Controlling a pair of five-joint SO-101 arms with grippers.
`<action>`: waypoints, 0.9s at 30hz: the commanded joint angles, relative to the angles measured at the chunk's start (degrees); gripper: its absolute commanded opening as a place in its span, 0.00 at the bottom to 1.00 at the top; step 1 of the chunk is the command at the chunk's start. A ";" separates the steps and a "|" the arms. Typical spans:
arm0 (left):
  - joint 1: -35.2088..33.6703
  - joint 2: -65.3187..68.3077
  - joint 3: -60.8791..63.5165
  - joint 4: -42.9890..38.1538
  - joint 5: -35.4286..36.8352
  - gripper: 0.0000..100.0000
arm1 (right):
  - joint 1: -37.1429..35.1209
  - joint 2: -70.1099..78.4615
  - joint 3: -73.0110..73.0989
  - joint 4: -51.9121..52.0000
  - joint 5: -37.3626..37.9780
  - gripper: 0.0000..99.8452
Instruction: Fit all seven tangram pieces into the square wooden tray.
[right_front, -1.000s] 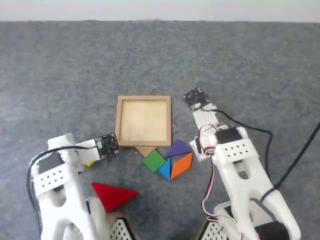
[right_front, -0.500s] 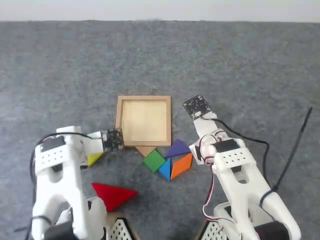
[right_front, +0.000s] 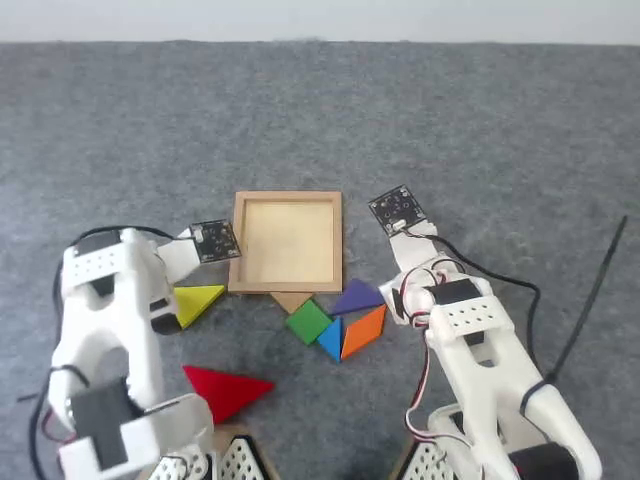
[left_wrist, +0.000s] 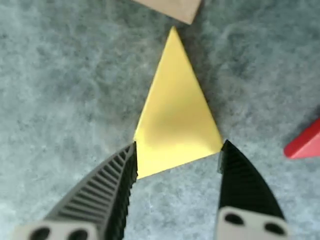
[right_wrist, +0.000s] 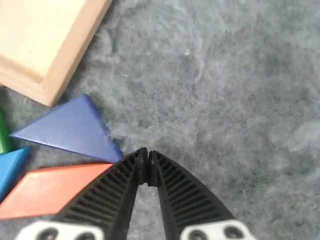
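The square wooden tray sits mid-table with nothing in it. A yellow triangle lies just off its near-left corner, also the yellow triangle in the high view. My left gripper is open, its fingertips standing at the two base corners of that triangle. By the tray's near edge lie a tan piece, a green square, a blue triangle, an orange parallelogram and a purple triangle. My right gripper is shut and holds nothing, just beside the purple triangle.
A large red triangle lies alone near the table's front, between the two arm bases. Grey felt covers the table, with bare room behind and to both sides of the tray. A black cable trails from the right arm.
The left arm has swung forward toward the tray's left side, and the yellow triangle is now uncovered beneath it. The right arm has barely shifted.
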 joint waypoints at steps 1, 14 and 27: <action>-0.09 2.64 -3.47 0.26 -0.88 0.26 | -0.66 -2.68 -0.18 -1.19 -0.26 0.01; 0.79 7.82 -8.13 -0.62 -5.27 0.26 | -0.75 -2.68 -0.18 -1.27 -0.09 0.01; 4.13 8.00 -12.26 -0.62 -5.71 0.27 | -0.84 -2.86 -0.18 -1.27 0.09 0.01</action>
